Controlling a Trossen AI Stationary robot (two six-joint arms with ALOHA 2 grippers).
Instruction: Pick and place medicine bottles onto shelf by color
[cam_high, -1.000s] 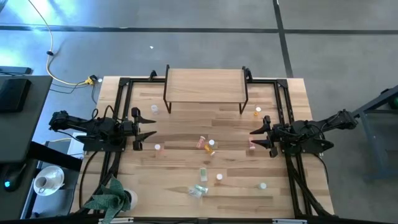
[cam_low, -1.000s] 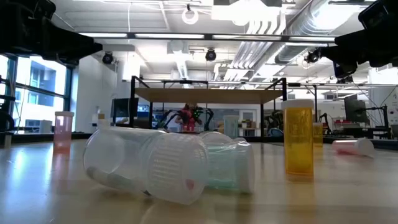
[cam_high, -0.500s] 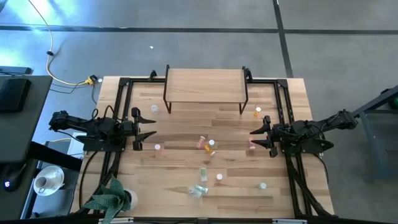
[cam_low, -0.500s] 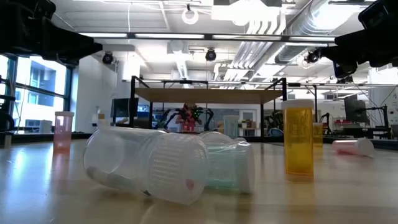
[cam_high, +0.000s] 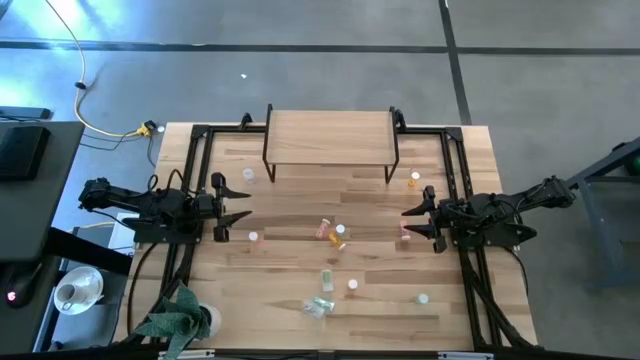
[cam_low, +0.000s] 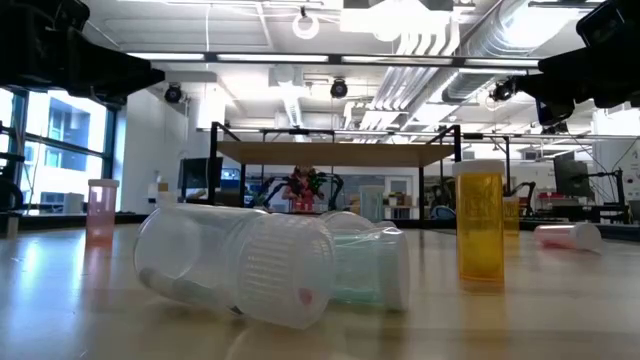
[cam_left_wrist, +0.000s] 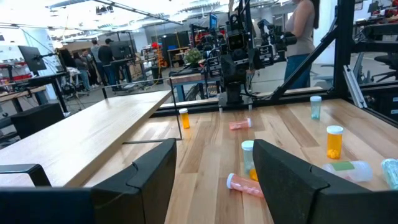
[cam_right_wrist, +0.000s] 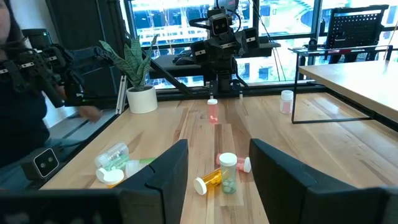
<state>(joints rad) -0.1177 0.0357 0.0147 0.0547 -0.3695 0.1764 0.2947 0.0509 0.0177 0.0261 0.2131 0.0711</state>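
Several medicine bottles (cam_high: 333, 233) strewn tabletop (cam_high: 300, 200), apparently empty; shelf (cam_high: 330, 135) bare.

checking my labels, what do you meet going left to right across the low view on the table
pink bottle standing → clear bottle lying on its side → pale green bottle lying behind it → orange bottle standing → pink bottle lying farther back

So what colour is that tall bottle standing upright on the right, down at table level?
Orange, with a white cap: the upright bottle shows best in the low view.
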